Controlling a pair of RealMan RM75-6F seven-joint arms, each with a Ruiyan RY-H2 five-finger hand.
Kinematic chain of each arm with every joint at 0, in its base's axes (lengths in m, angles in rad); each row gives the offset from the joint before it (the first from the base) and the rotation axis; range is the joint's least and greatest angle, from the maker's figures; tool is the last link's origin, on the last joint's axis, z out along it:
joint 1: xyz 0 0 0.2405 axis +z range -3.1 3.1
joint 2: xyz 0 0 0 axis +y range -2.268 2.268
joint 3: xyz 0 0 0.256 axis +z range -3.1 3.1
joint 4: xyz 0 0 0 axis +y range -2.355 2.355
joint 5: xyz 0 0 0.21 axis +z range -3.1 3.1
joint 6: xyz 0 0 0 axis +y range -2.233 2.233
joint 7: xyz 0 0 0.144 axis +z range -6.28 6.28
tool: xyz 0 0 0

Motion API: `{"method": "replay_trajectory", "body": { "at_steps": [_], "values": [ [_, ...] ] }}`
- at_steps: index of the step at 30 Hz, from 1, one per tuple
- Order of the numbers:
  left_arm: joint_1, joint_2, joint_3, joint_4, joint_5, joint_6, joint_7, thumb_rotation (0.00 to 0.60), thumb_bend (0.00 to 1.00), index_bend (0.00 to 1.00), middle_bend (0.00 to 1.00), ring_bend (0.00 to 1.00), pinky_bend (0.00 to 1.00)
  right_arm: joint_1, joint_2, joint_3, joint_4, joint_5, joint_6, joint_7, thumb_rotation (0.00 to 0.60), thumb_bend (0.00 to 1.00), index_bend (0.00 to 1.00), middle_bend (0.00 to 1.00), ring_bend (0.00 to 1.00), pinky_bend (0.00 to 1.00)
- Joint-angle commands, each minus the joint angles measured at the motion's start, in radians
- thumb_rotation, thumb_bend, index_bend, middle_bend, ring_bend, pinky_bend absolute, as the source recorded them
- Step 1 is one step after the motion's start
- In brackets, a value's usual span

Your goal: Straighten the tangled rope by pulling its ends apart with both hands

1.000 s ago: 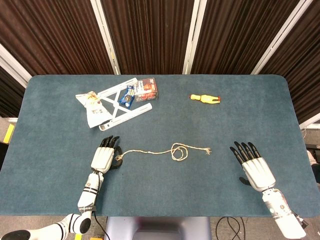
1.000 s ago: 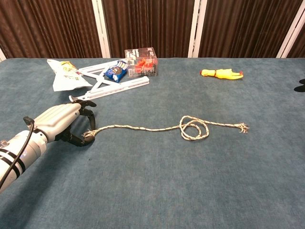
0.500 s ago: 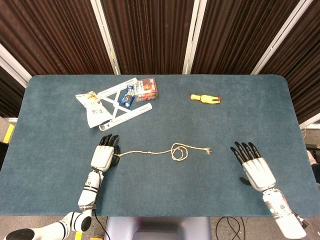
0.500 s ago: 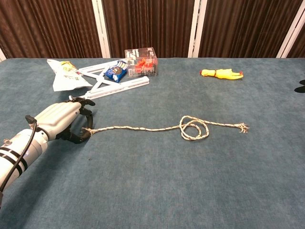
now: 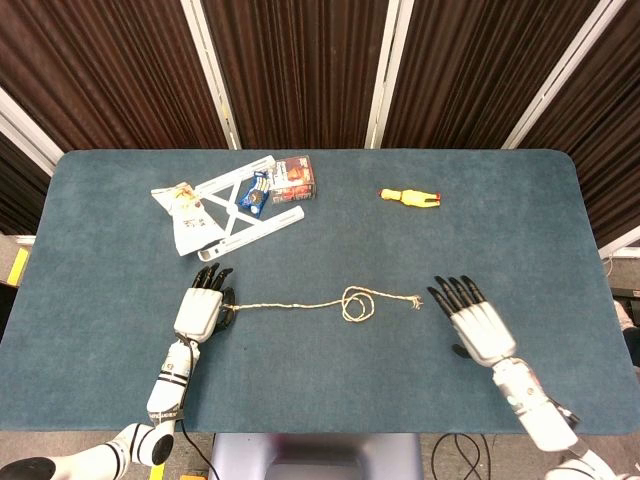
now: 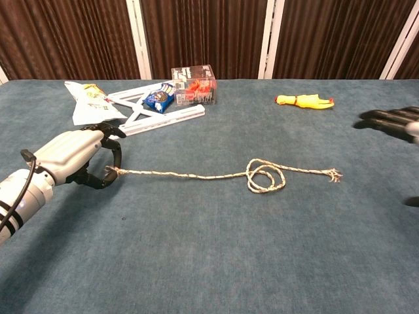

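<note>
While left hand point(image 6: 77, 156) pinches rope point(image 6: 196, 175) end, right hand point(image 5: 472, 320) hovers spread, empty; next: grasp frayed end, pull apart.

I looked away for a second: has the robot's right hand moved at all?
Yes. The right hand has slid left toward the rope's frayed end, closing most of the gap. It is open and not touching it.

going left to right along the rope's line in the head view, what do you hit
left robot hand pinching the rope end → straight stretch of rope → rope loop → frayed free end → right robot hand, open, clear of the rope
</note>
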Motion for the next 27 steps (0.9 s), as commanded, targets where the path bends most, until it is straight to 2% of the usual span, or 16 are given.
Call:
{"method": "replay_trajectory", "body": {
  "at_steps": [1,6,12,21,27],
  "values": [
    [0.004,0.013,0.003,-0.015,0.003,0.008,0.002,0.600,0.50,0.68,0.14,0.00,0.12,0.036,-0.054,0.034,-0.002,0.025,-0.027,-0.050,0.600,0.17,0.37,0.00,0.00,0.00],
    [0.009,0.032,0.000,-0.036,0.001,0.017,0.006,0.600,0.50,0.68,0.14,0.00,0.11,0.091,-0.153,0.077,0.056,0.080,-0.068,-0.174,0.600,0.20,0.45,0.00,0.00,0.00],
    [0.011,0.054,-0.005,-0.059,-0.003,0.020,0.004,0.600,0.50,0.68,0.14,0.00,0.11,0.135,-0.241,0.116,0.146,0.158,-0.096,-0.266,0.600,0.24,0.48,0.00,0.00,0.00],
    [0.006,0.068,-0.009,-0.070,-0.009,0.014,0.001,0.600,0.50,0.68,0.14,0.00,0.11,0.175,-0.312,0.134,0.270,0.216,-0.113,-0.272,0.600,0.32,0.58,0.00,0.00,0.00],
    [0.004,0.071,-0.010,-0.066,-0.016,0.006,-0.005,0.600,0.50,0.68,0.14,0.00,0.11,0.189,-0.338,0.137,0.330,0.256,-0.136,-0.264,0.600,0.33,0.60,0.01,0.00,0.00]
  ]
}}
